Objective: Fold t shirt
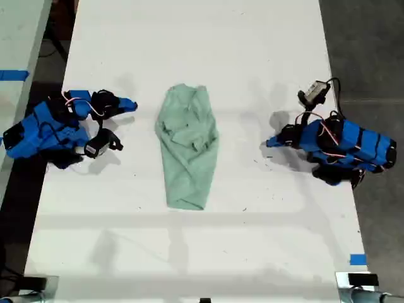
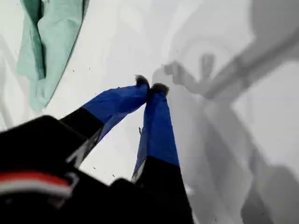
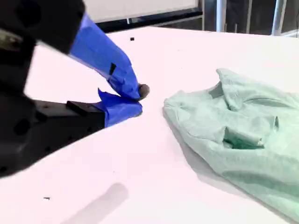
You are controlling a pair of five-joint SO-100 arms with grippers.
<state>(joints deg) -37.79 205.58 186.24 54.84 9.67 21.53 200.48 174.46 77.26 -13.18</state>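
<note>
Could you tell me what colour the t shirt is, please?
Plain pale mint green, clearest in the exterior view: t shirt.

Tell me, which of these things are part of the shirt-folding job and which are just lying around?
Part of the job: t shirt; my first claw; my second claw.
Just lying about: blue tape mark on the white table.
</note>
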